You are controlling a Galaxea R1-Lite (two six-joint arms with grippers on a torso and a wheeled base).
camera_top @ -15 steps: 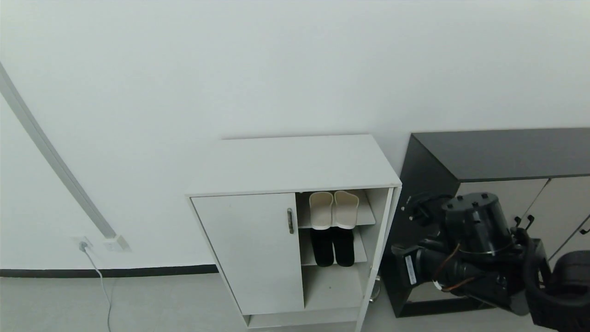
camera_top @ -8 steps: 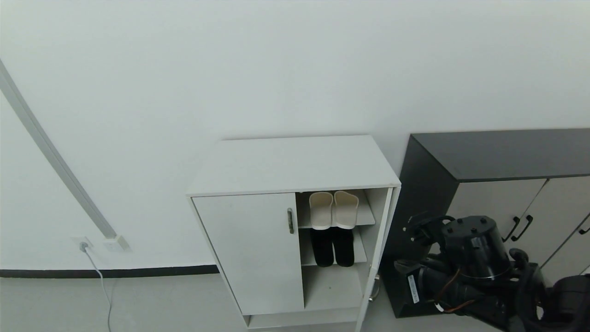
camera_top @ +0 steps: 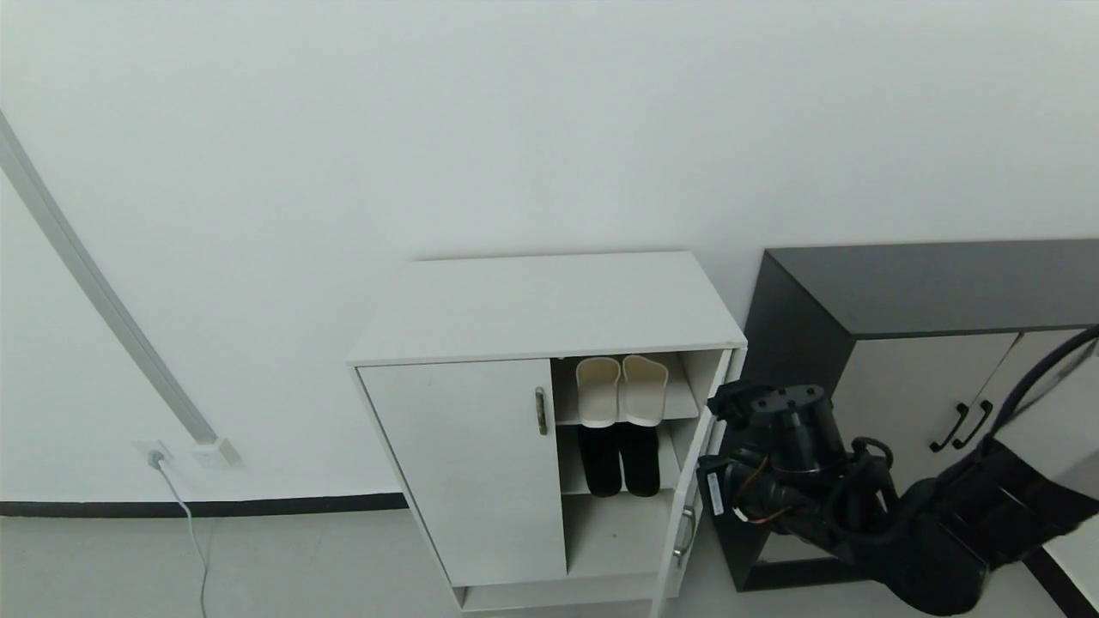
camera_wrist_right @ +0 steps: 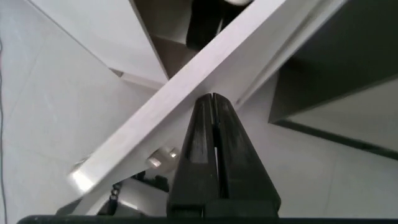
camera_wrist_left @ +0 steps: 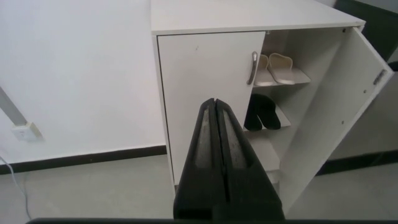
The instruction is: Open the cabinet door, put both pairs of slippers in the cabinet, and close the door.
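The white cabinet (camera_top: 549,309) stands against the wall, its left door (camera_top: 468,463) closed and its right door (camera_top: 687,506) swung partly open. A white pair of slippers (camera_top: 621,390) lies on the upper shelf, and a black pair (camera_top: 618,459) lies on the shelf below. My right gripper (camera_top: 725,399) is shut and presses on the outer face of the right door (camera_wrist_right: 186,93), its tips (camera_wrist_right: 214,98) against the white panel. My left gripper (camera_wrist_left: 214,104) is shut and empty, held in the air in front of the cabinet (camera_wrist_left: 211,74).
A dark sideboard (camera_top: 927,283) stands just right of the cabinet, close behind my right arm. A wall socket with a cable (camera_top: 154,457) sits low on the left. Bare grey floor (camera_top: 258,566) lies in front.
My right arm has moved left, up to the open door. The door has swung a little toward closing, and its handle now shows.
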